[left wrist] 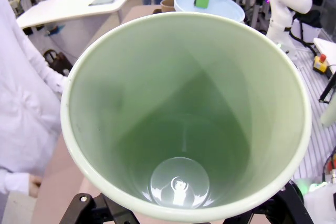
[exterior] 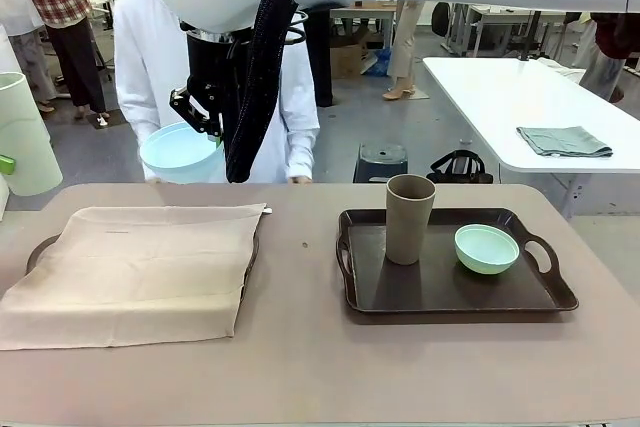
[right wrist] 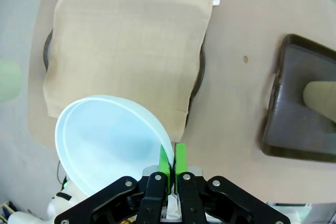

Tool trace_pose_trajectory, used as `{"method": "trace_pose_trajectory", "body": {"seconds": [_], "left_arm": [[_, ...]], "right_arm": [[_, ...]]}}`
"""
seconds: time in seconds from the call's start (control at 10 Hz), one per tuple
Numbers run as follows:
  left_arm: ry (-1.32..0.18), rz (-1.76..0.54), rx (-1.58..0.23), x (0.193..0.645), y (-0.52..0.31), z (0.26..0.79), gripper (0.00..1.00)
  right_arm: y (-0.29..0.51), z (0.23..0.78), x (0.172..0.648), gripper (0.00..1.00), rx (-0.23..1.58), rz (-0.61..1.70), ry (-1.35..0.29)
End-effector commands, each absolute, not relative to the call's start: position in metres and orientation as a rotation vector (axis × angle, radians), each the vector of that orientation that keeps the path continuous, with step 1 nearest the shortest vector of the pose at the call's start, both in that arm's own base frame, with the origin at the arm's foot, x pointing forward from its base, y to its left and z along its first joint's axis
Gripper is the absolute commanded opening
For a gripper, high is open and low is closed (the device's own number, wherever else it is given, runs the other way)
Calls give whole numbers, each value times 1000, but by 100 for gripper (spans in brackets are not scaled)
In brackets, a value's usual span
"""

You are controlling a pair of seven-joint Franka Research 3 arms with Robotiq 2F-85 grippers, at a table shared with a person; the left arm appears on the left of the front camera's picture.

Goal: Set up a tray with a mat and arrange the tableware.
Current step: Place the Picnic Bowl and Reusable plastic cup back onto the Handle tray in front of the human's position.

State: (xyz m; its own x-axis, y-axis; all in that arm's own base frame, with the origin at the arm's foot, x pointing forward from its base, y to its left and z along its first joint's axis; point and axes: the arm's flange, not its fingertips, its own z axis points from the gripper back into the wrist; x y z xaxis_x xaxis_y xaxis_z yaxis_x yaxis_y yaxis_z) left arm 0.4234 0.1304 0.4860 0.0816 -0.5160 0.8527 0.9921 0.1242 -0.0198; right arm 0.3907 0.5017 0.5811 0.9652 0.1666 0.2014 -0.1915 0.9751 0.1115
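Note:
My right gripper [right wrist: 170, 162] is shut on the rim of the light blue bowl [right wrist: 107, 140], holding it tilted in the air over the near part of the beige mat [right wrist: 126, 51]. In the front view this bowl [exterior: 180, 153] hangs above the table's far left, with the mat [exterior: 135, 267] draped over a tray [exterior: 36, 247] below. My left gripper [left wrist: 184, 216] is shut on the pale green cup [left wrist: 184, 103], which shows at the far left edge [exterior: 20, 132]. A second dark tray [exterior: 450, 297] holds the brown cup [exterior: 408, 217] and the pale green bowl [exterior: 487, 248].
A person in a white coat [exterior: 150, 57] stands at the far side behind the right arm, a hand [exterior: 300, 179] at the table edge. Bare tabletop [exterior: 300, 277] lies between the two trays. A white table [exterior: 520, 97] with a folded cloth stands behind.

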Motion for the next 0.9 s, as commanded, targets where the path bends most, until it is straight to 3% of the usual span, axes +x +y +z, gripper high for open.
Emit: {"method": "trace_pose_trajectory", "body": {"seconds": [0.0,0.5,0.8], "left_arm": [[-802,-1321,-790,432,123,467,83],[-779,-1391,-804,468,105,387,83],[-741,-1326,-817,475,99,372,83]], "right_arm": [[509,563,406,4,155,178,-178],[538,476,459,4,127,165,-134],[537,471,463,4,130,135,-114]]}}
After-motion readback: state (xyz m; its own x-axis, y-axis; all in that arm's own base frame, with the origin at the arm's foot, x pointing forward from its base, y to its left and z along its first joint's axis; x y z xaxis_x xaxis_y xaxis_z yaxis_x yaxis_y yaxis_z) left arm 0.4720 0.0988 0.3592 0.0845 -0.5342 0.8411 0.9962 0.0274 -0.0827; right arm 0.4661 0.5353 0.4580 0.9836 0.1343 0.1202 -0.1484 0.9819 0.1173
